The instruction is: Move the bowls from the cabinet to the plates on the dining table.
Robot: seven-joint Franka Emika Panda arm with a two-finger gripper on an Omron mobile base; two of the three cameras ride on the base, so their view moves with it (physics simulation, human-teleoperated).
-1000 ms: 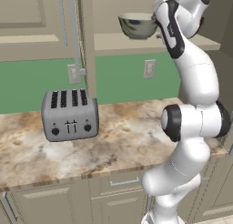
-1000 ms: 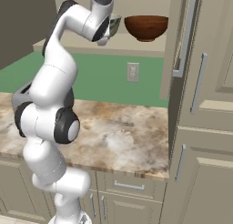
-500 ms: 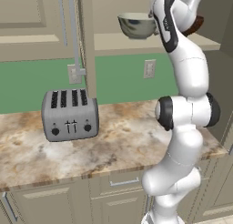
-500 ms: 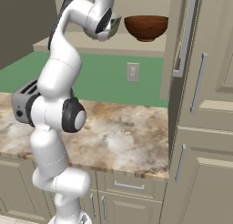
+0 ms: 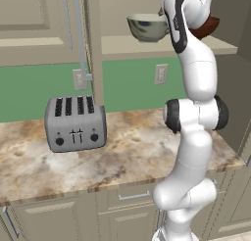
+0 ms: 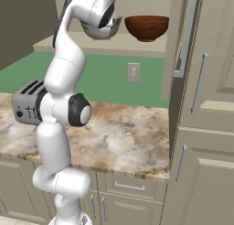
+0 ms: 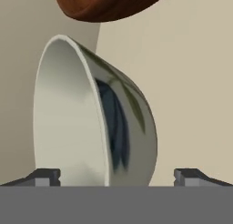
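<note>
1. A silver toaster (image 5: pixel 75 123) stands at the left on the stone worktop (image 5: pixel 132 152).
2. Above it, the cabinet (image 5: pixel 162 45) shelf carries the grey-white bowl (image 5: pixel 146 27).
3. The gripper (image 7: pixel 116 175) is spread wide, its fingertips (image 7: pixel 43 176) flanking that bowl's rim; contact is unclear.
4. The reddish-brown bowl (image 6: pixel 146 27) sits just right of it, beside the cabinet's open door (image 6: pixel 183 45).

Brown bowl (image 6: pixel 146 27) crowds grey bowl (image 7: pixel 95 118) on shelf (image 5: pixel 147 45).
</note>
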